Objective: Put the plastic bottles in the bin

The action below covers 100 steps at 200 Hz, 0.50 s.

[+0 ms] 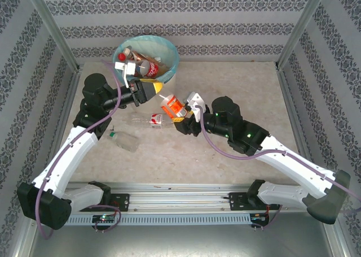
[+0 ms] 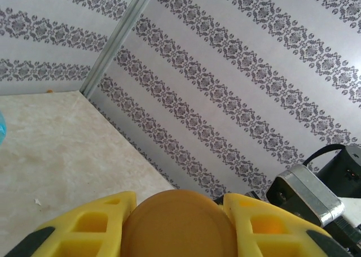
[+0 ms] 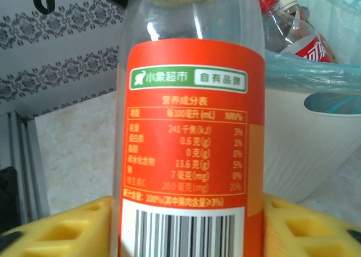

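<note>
right fingers open around orange bottle beside bin; left fingers pinch round orange end, likely same bottle. worry: shallow end grip slips, bottle hits table.

The left arm rises from its base toward 12 o'clock, its wrist bent toward 3 o'clock; the left gripper has yellow fingers touching both sides of the round end of the orange bottle; the right arm stretches toward 10 o'clock; the right gripper flanks that bottle's body, with no gap visible.
</note>
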Each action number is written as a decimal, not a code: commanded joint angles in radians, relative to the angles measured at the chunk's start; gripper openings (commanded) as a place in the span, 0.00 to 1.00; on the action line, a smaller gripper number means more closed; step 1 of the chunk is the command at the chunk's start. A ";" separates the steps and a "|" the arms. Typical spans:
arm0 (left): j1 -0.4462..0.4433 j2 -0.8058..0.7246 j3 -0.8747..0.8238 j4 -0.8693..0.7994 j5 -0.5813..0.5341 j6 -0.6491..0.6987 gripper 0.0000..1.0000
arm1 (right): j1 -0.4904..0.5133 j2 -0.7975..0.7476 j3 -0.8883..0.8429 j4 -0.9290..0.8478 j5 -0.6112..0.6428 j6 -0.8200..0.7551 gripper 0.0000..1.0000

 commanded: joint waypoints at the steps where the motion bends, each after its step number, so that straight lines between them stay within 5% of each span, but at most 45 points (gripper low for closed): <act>1: 0.000 -0.019 0.026 0.001 -0.102 0.076 0.16 | -0.002 -0.027 -0.004 0.041 -0.001 0.013 0.76; 14: 0.001 -0.024 0.042 0.002 -0.183 0.103 0.05 | -0.002 -0.038 -0.020 0.054 0.076 0.021 0.98; 43: 0.002 0.008 0.137 -0.017 -0.430 0.228 0.00 | -0.002 -0.057 -0.042 0.047 0.251 0.018 0.98; 100: 0.018 0.278 0.360 0.049 -0.731 0.506 0.00 | -0.002 -0.054 -0.060 0.032 0.258 -0.006 0.98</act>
